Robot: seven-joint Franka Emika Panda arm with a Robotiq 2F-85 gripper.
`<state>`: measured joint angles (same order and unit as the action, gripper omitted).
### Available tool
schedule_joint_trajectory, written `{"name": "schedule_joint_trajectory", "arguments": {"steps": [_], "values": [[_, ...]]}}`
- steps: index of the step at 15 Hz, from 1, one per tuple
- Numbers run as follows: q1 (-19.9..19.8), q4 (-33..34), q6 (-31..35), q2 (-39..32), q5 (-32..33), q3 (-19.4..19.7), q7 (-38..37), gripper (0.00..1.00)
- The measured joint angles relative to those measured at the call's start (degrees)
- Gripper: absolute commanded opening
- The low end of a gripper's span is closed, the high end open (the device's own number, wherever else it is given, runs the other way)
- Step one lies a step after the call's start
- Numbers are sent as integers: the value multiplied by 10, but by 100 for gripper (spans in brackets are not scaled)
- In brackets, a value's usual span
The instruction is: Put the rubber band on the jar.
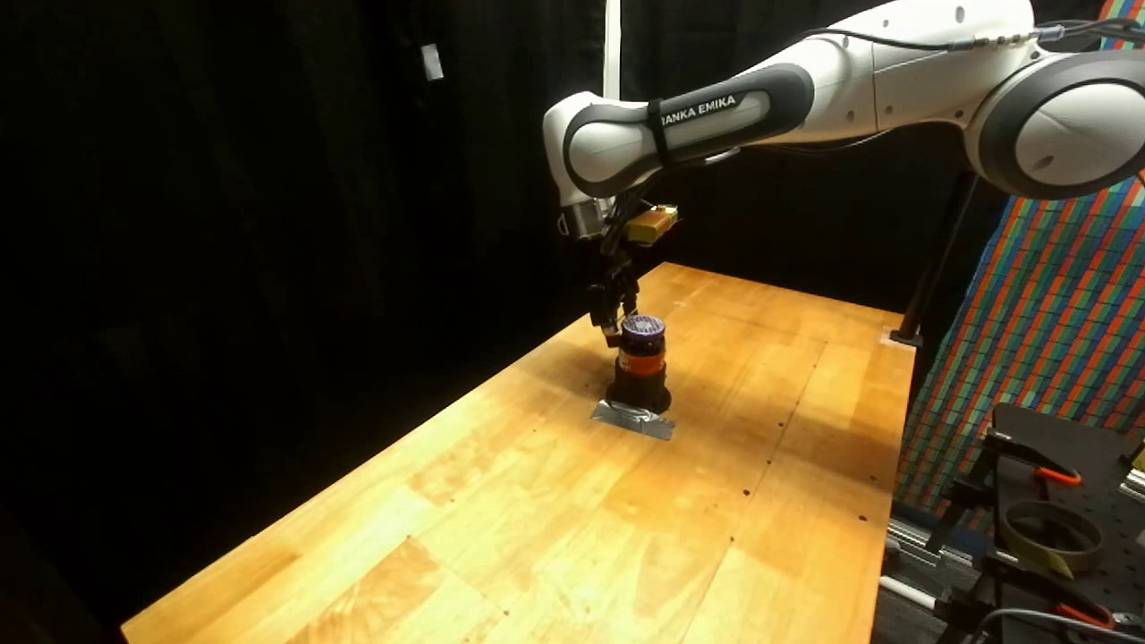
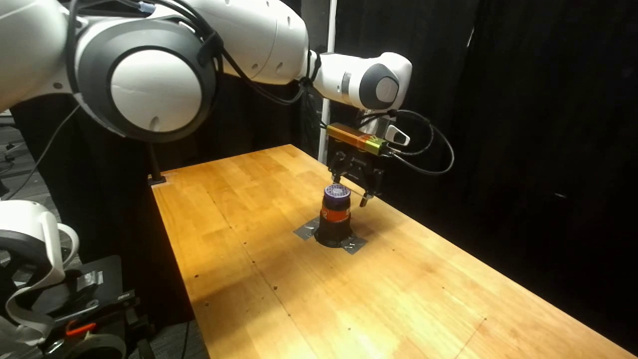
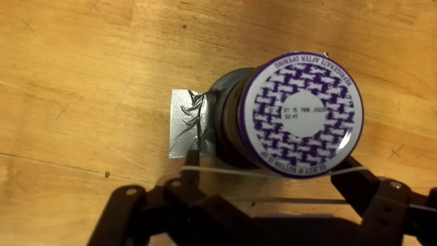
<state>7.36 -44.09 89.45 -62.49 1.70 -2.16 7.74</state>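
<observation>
The jar (image 1: pixel 642 362) stands upright in a black round base taped to the table; it has a purple-white lid and an orange-red band. It also shows in an exterior view (image 2: pixel 335 215), and its lid fills much of the wrist view (image 3: pixel 302 112). My gripper (image 2: pixel 350 191) is open beside the jar at about lid height, pointing down. A thin pale rubber band (image 3: pixel 232 173) is stretched around both spread fingers. In the wrist view its front strand bends along the lid's lower edge and seems to touch it; the back strand lies behind. The band is not around the jar.
The black base (image 2: pixel 333 233) is held by silver tape (image 3: pixel 187 123) on the wooden table (image 1: pixel 537 537). The table's long edge and a black curtain (image 1: pixel 268 224) lie beyond the gripper. A cart with tools (image 1: pixel 1055 501) stands beside the table.
</observation>
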Motion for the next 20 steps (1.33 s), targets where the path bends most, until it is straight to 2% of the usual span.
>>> {"name": "schedule_joint_trajectory", "arguments": {"steps": [11,20], "values": [[19,-4,8,15,9,7,-13,100],[22,-82,12,49,16,16,-25,100]]}}
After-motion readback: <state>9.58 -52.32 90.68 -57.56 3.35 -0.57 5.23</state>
